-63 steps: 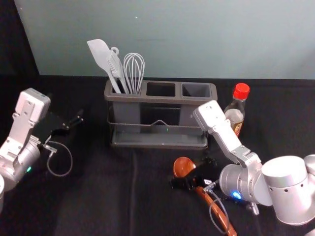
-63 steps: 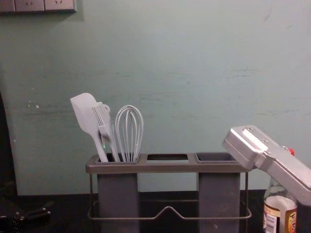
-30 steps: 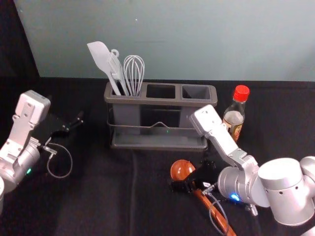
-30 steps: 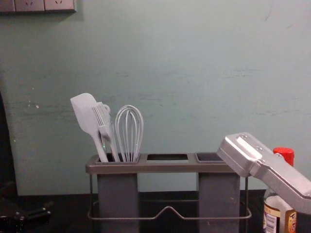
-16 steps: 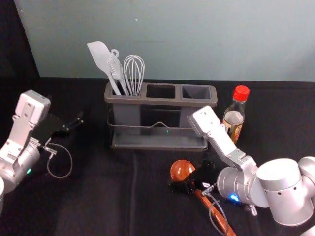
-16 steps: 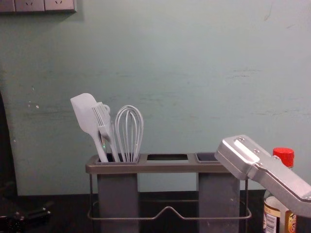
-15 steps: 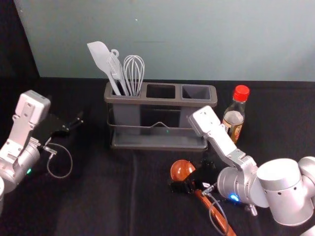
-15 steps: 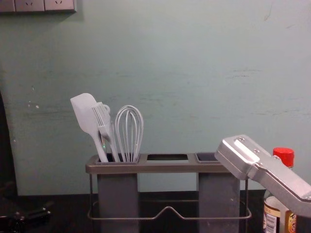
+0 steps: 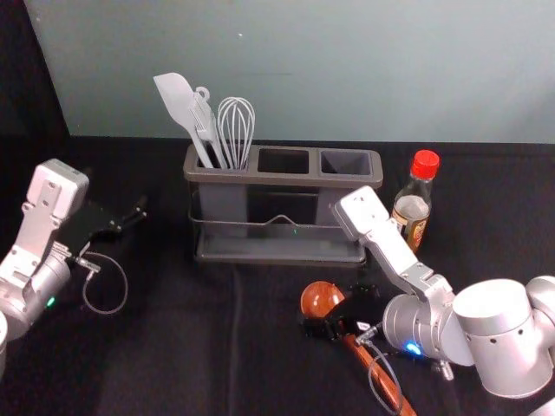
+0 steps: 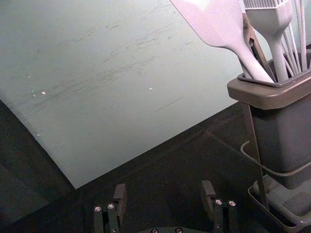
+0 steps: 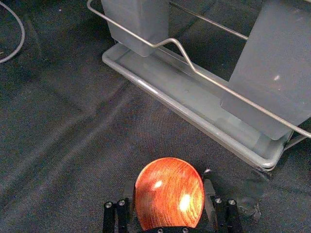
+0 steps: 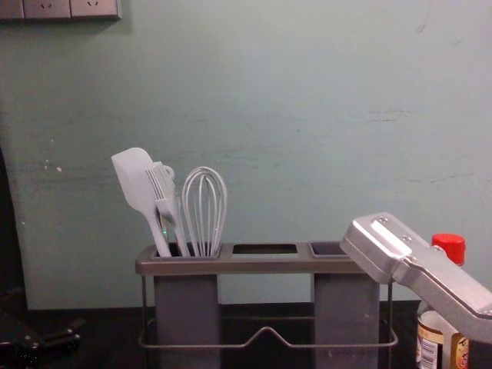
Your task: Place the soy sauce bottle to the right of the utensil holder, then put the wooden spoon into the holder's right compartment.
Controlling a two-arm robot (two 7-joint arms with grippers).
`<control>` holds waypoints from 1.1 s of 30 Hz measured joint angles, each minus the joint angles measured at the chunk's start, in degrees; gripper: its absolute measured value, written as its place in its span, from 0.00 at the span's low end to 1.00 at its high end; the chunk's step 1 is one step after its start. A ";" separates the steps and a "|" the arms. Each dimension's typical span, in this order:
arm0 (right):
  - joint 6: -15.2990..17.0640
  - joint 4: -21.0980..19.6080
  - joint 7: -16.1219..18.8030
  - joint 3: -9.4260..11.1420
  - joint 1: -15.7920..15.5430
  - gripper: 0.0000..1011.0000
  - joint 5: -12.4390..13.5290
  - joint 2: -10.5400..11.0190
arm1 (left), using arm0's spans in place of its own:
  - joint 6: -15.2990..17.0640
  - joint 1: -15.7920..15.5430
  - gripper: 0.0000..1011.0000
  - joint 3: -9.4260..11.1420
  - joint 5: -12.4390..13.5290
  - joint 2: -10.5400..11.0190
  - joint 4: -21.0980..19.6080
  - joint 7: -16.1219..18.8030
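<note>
Black cloth (image 9: pixel 173 364) underlies a glossy reddish spoon (image 9: pixel 322 297), right hand (image 9: pixel 333 314) open around it, left hand (image 9: pixel 130 220) apart, open.

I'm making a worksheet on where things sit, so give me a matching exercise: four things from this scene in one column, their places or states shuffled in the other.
Things
1. soy sauce bottle
2. whisk
3. wooden spoon
4. left gripper

Places or states
A. in front of the utensil holder, its bowl between the fingers of the right gripper
B. open, off to the holder's left
C. upright, to the holder's right
D. standing in the holder's left compartment

Pairs: 1-C, 2-D, 3-A, 4-B
</note>
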 joint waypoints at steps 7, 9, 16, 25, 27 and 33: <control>0.05 -0.04 -0.09 0.01 -0.01 0.83 0.03 0.00 | 0.00 0.00 0.99 0.00 0.00 0.00 0.00 0.00; 0.06 -0.05 -0.11 0.01 -0.01 0.83 0.04 0.00 | 0.00 0.00 0.99 0.00 0.00 0.00 0.00 0.00; -3.83 -1.97 0.20 1.16 -1.58 0.83 0.04 0.45 | 0.00 0.00 0.99 0.00 0.00 0.00 0.00 0.00; -17.09 -8.19 3.30 5.22 -5.78 0.83 1.45 2.43 | 0.00 0.00 0.99 0.00 0.00 0.00 0.00 0.00; -20.84 -9.49 4.28 6.14 -6.65 0.83 2.54 3.15 | 0.00 0.00 0.99 0.00 0.00 0.00 0.00 0.00; -29.87 -12.18 5.74 8.08 -8.29 0.83 4.42 4.85 | 0.00 0.00 0.99 0.00 0.00 0.00 0.00 0.00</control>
